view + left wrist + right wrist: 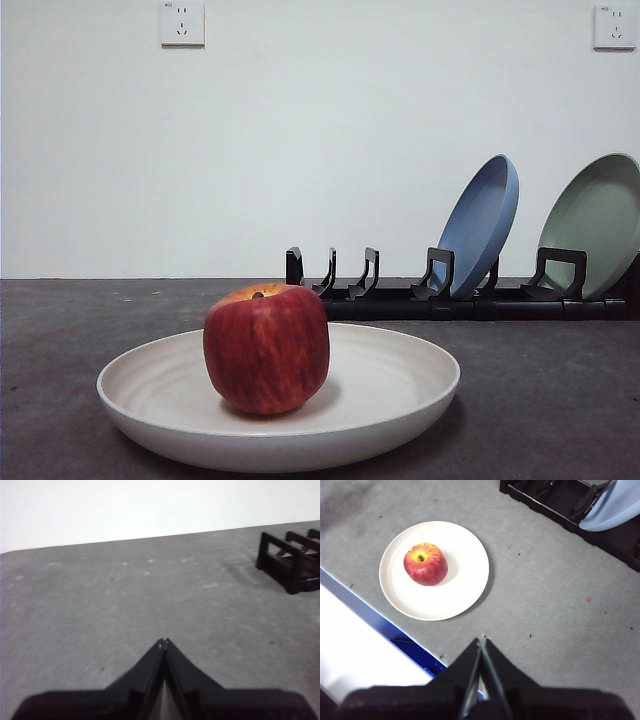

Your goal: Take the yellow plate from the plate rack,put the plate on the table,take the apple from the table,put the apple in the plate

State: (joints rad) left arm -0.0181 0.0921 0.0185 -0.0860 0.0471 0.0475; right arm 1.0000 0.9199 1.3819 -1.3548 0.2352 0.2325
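Note:
The cream yellow plate lies flat on the dark grey table, near the front. The red apple stands upright in the plate, stem up. Both also show in the right wrist view, the plate and the apple. The black plate rack stands behind, its left slots bare. My right gripper is shut and empty, high above the table, apart from the plate. My left gripper is shut and empty over bare table, with the rack's end some way off.
A blue plate and a pale green plate lean in the rack's right slots. The table's front edge with a blue strip runs close to the plate. A white wall with two sockets stands behind.

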